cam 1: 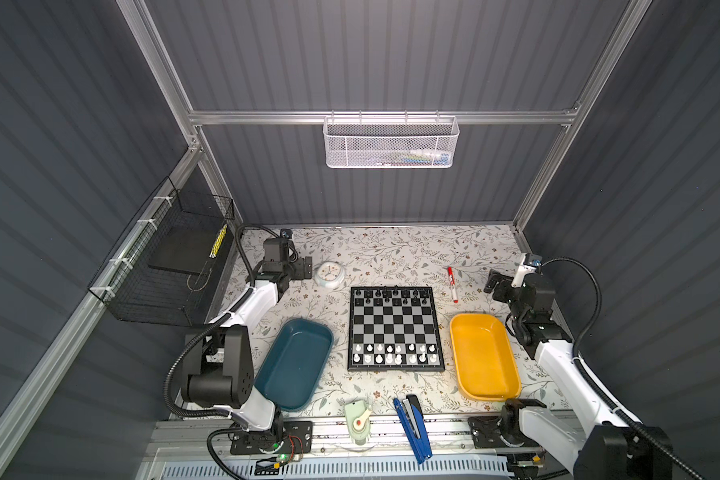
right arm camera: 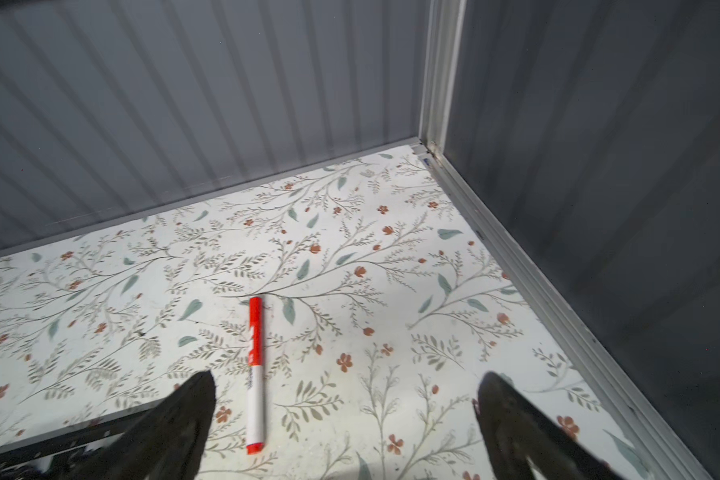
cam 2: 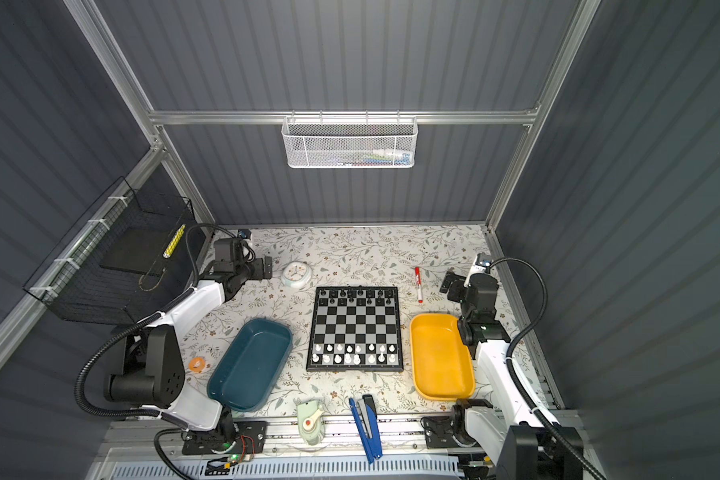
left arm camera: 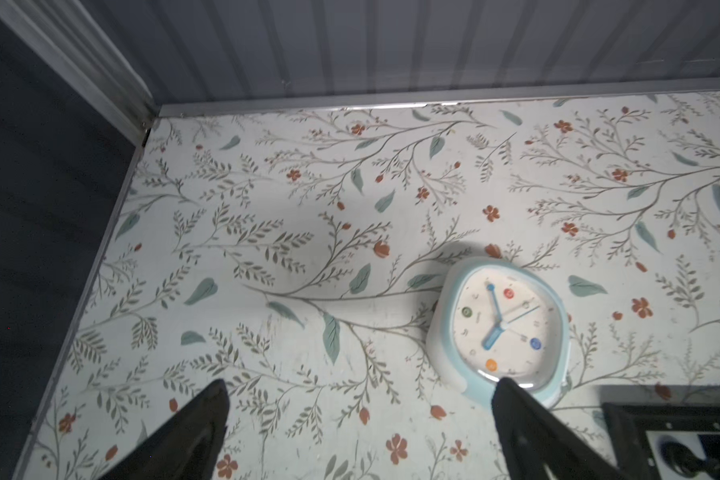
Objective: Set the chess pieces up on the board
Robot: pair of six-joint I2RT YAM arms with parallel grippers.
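Left fingers [left arm camera: 192,436] spread wide, right fingers [right arm camera: 175,428] likewise

No text, number or brand can be read anywhere. The clock [left arm camera: 506,322] has a face with coloured dots, red, green, blue and orange, at the quarter points; the small marks between them are too blurred to read. The marker [right arm camera: 255,374] has print on its red and white barrel, also blurred. Pale marks on the rim of the board [left arm camera: 674,415] are too small to tell.
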